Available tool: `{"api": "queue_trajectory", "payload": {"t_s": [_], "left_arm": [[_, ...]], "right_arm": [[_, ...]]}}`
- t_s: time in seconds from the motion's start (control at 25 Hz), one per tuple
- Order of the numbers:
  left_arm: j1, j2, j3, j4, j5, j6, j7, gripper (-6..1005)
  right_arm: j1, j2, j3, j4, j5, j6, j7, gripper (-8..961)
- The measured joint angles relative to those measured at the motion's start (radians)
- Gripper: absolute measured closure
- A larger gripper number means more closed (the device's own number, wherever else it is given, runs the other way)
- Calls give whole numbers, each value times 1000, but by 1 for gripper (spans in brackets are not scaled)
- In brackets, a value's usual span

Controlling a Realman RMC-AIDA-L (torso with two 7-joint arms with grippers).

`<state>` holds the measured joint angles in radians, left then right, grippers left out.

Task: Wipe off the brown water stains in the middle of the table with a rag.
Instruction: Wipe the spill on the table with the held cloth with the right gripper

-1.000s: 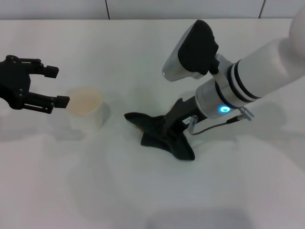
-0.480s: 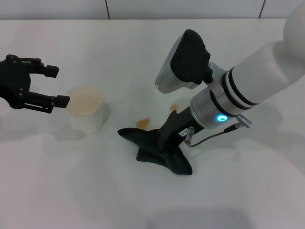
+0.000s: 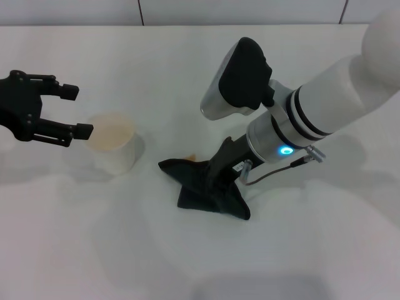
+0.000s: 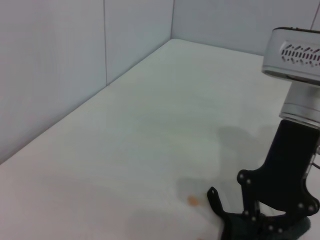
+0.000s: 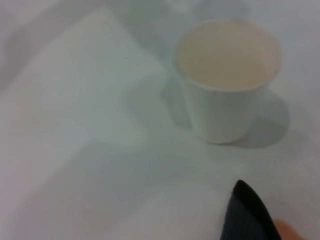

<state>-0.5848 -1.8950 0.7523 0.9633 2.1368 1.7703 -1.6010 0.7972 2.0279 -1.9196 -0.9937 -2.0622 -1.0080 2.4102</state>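
The rag (image 3: 209, 187), a nearly black cloth with pointed corners, lies crumpled near the centre of the white table (image 3: 187, 62), pinned there by the right gripper (image 3: 220, 175), whose dark fingers press down into its middle folds and are closed on the cloth. A small remnant of the brown water stains (image 3: 193, 157) shows at the rag's 11 o'clock edge, touching the cloth; in the left wrist view another orange spot (image 4: 192, 200) sits just beside one pointed corner of the rag (image 4: 235, 225), and in the right wrist view an orange patch (image 5: 287, 231) borders the dark corner (image 5: 247, 212). The right arm (image 3: 325, 106), white with black bands and a lit blue indicator, descends toward the rag from 2 o'clock. A whitish cup (image 3: 114, 142) stands upright at 9 o'clock of the rag, apart from it; the right wrist view shows its pale tan interior (image 5: 226, 54). The left gripper (image 3: 67, 112) hovers at 9 o'clock of the cup, near its rim but holding nothing, its two fingers spread wide. Grey wall panels (image 4: 75, 60) bound the far edge of the table.
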Motion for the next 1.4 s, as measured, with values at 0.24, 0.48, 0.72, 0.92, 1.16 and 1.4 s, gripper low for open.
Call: {"api": "queue_trajectory", "payload": {"t_s": [0.24, 0.48, 0.72, 0.92, 1.16, 1.4], "left_arm": [[0, -2, -1, 0, 0, 0, -1, 113], [0, -4, -1, 0, 0, -4, -2, 113], [0, -4, -1, 0, 0, -12, -2, 113], [-1, -4, -1, 0, 0, -14, -1, 113], [-1, -4, -1, 0, 0, -15, -1, 113], [-1, -5, -1, 0, 0, -16, 1, 113]], "right_arm": [[10, 0, 5, 39, -1, 44, 3, 891], [11, -2, 12, 59, -1, 86, 14, 884], [14, -3, 33, 81, -1, 116, 16, 876], [18, -4, 51, 103, -2, 142, 16, 871], [24, -6, 90, 143, -8, 161, 17, 864], [8, -11, 142, 152, -14, 166, 15, 856]]}}
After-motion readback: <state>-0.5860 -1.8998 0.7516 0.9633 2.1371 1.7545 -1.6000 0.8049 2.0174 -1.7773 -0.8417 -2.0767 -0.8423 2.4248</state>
